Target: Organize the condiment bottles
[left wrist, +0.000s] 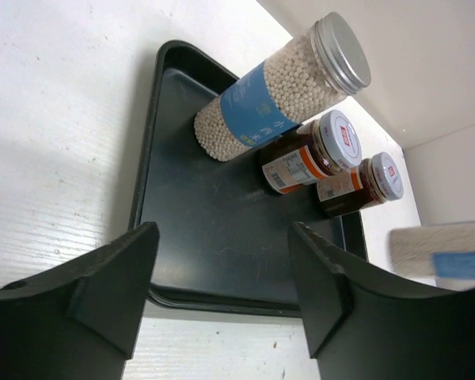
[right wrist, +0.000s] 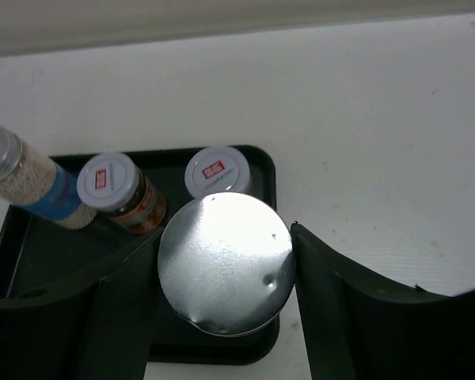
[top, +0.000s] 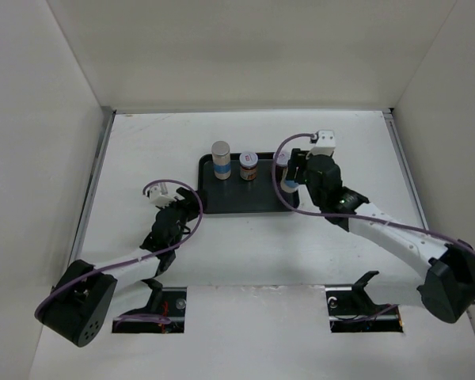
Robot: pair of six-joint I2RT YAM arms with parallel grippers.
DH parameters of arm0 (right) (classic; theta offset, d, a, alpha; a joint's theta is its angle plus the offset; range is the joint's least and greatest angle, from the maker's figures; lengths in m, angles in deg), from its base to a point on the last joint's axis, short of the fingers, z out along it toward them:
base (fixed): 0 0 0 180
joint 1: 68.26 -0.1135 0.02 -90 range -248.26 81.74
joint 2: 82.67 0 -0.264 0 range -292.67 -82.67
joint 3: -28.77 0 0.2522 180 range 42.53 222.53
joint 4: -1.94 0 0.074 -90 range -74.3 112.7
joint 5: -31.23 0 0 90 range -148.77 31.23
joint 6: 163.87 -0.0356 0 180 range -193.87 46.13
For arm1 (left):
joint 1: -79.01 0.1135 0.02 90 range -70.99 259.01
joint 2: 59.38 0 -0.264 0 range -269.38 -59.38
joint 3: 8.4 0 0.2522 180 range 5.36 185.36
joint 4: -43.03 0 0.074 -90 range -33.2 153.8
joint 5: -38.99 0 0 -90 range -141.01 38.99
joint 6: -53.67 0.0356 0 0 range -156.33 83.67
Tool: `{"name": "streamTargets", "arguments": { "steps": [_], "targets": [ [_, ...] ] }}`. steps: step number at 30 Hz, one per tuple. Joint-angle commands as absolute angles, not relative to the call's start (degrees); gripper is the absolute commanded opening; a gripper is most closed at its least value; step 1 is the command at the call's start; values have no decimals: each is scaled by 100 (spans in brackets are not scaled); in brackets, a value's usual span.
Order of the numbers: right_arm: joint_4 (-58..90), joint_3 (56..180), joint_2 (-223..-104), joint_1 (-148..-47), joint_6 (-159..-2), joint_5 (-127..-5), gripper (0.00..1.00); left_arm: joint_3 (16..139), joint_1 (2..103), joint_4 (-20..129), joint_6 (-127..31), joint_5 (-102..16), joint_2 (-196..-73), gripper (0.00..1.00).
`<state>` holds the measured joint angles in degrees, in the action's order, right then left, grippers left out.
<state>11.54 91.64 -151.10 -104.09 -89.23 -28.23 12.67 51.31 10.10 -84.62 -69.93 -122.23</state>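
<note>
A black tray (top: 222,202) lies mid-table. On it stand a tall whitish bottle (top: 221,161) with a blue band and grey cap, and a brown jar (top: 248,166). The left wrist view shows that bottle (left wrist: 285,91) and two brown jars (left wrist: 309,154) (left wrist: 356,186) side by side. My right gripper (top: 289,180) is shut on the second tall bottle (right wrist: 226,265) at the tray's right end; its silver cap sits between the fingers. My left gripper (left wrist: 222,261) is open and empty, just off the tray's near left edge (left wrist: 222,305).
White walls enclose the table on the left, back and right. Two cut-outs (top: 162,309) (top: 364,305) sit near the arm bases. Bare white tabletop (top: 245,253) lies in front of the tray.
</note>
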Motion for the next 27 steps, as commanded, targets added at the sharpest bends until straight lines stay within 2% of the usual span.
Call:
{"name": "streamTargets", "arguments": {
  "steps": [1,5,6,7,11,14,17,19,23,27],
  "targets": [
    [411,9167,-15447,-10626,-9066,-2880,53,1283,5058,784,-8336,-7236,-11977,67],
    [41,9096,-15869,-10706,-8978,-2880,53,1292,5006,819,-8212,-7377,-11897,81],
    [-29,9079,-15939,-10706,-8978,-2889,53,1283,4988,819,-8212,-7386,-11897,88],
    [-82,9061,-16001,-10715,-8978,-2889,53,1283,4962,819,-8212,-7386,-11897,100],
    [-82,8965,-16221,-10777,-8987,-2854,59,1353,4927,819,-8098,-7430,-12028,100],
    [-91,8850,-16265,-10829,-9022,-2801,84,1397,4848,828,-8089,-7430,-12073,100],
    [-65,8806,-16090,-10838,-9083,-2731,97,1415,4786,837,-8080,-7386,-12064,100],
    [-12,8789,-15836,-10856,-9083,-2678,100,1415,4698,837,-8080,-7421,-12003,100],
    [172,8727,-15081,-10864,-9092,-2363,100,1538,4540,1038,-8045,-7430,-11976,100],
    [322,8403,-14220,-10725,-9302,-1976,100,1924,4329,1811,-8045,-7483,-12081,100]
  ]
}}
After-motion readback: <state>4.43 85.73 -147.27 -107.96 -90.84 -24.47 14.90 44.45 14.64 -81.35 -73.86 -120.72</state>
